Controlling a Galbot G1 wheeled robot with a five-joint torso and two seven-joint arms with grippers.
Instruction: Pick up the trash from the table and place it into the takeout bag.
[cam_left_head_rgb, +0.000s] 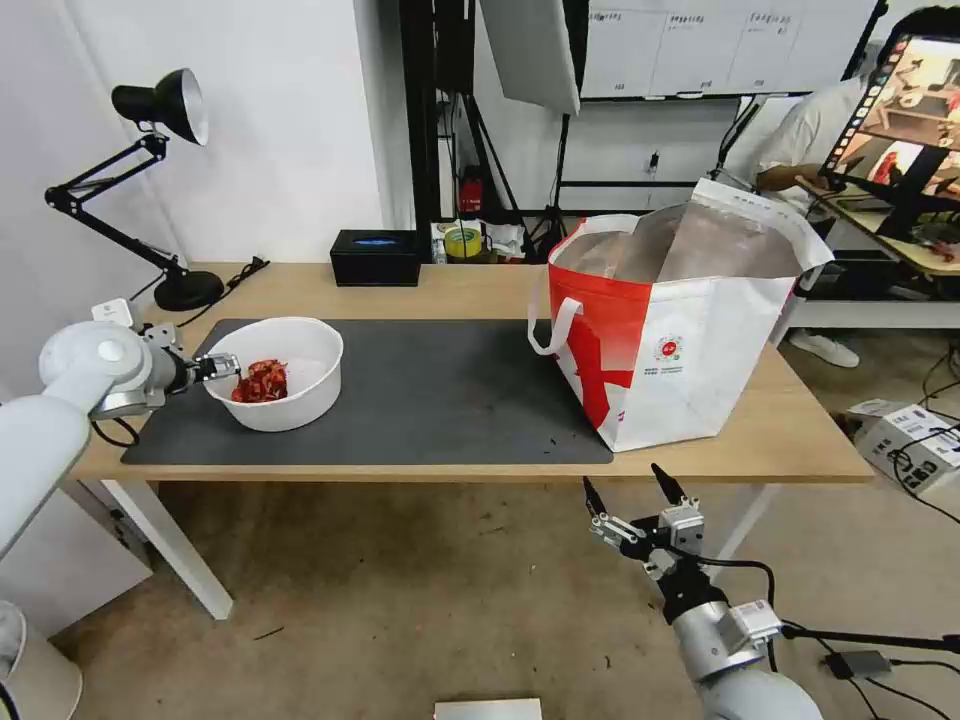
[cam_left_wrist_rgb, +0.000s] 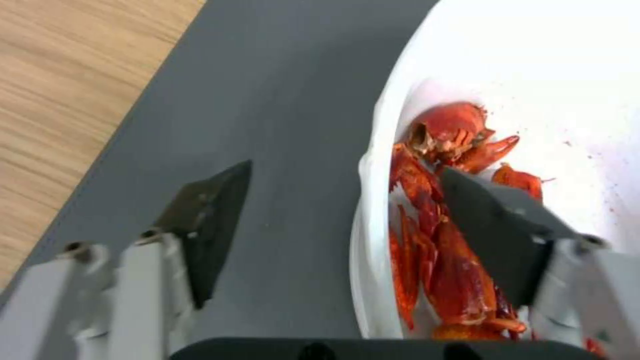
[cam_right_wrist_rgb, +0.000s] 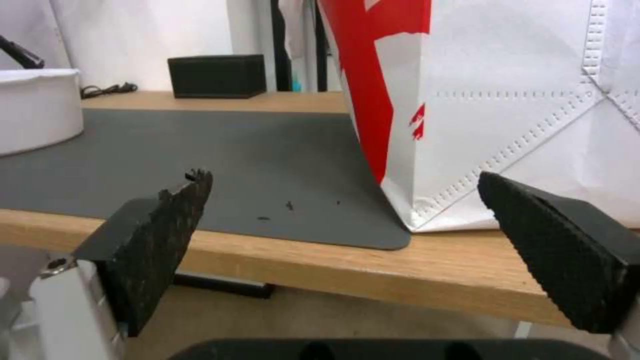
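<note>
My right gripper (cam_left_head_rgb: 632, 490) hangs nearest, just higher than the front edge of the long light-wood bench (cam_left_head_rgb: 700, 455) and short of it, jaws spread wide with nothing between them; parked low there, I judge, so the bench top is free for the other arm. Just past that edge the large boxy white-and-red takeout bag (cam_left_head_rgb: 690, 340) stands upright on the bench's right part, one bottom corner on the dark grey mat (cam_left_head_rgb: 440, 400), mouth open and foil lining showing, ready to receive from above. Toward the left end of the mat sits the white round bowl (cam_left_head_rgb: 300, 385) holding red shell scraps (cam_left_head_rgb: 262, 381). My left gripper (cam_left_wrist_rgb: 347, 210) straddles the bowl's left wall: jaws spread, one outside over the mat, one inside among the scraps, not yet pinching. Rim grasp looks intended. Behind: small black rectangular box (cam_left_head_rgb: 376, 257), black desk lamp (cam_left_head_rgb: 150, 180).
</note>
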